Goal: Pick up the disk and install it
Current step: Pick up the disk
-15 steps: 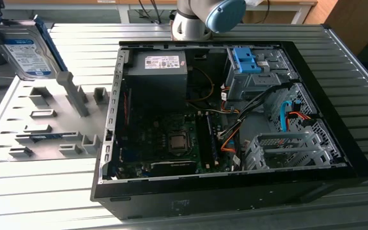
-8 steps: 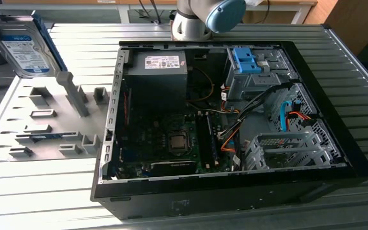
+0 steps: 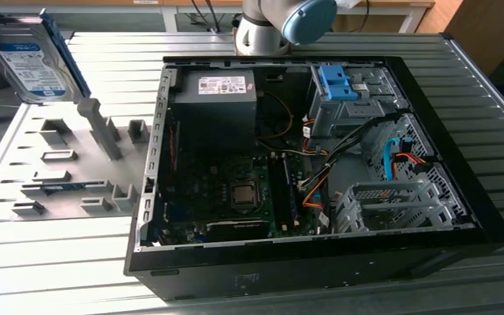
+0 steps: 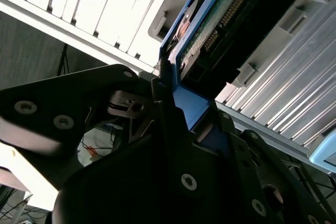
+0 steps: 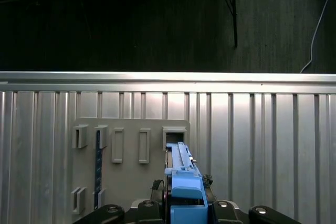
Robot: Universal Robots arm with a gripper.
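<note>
The disk (image 3: 31, 64), silver-grey with a white-and-blue label and blue rails, hangs upright in the air at the exterior view's far left, over the grey holder plate (image 3: 24, 141). In the first wrist view the disk (image 5: 181, 169) shows edge-on, and my gripper (image 5: 182, 195) is shut on it above the plate's slots (image 5: 174, 135). In the second wrist view the disk's circuit-board side (image 4: 212, 30) and blue rail (image 4: 193, 104) sit clamped between my dark fingers (image 4: 164, 95). The open computer case (image 3: 462, 197) lies to the exterior view's right of the plate.
Inside the case, a dark power supply box (image 3: 217, 105) sits at the back. A drive cage with a blue bracket (image 3: 340, 82) stands beside it, above orange and black cables (image 3: 322, 177). The arm's base (image 3: 265, 29) stands behind the case. Ribbed metal table (image 3: 488, 98) all around.
</note>
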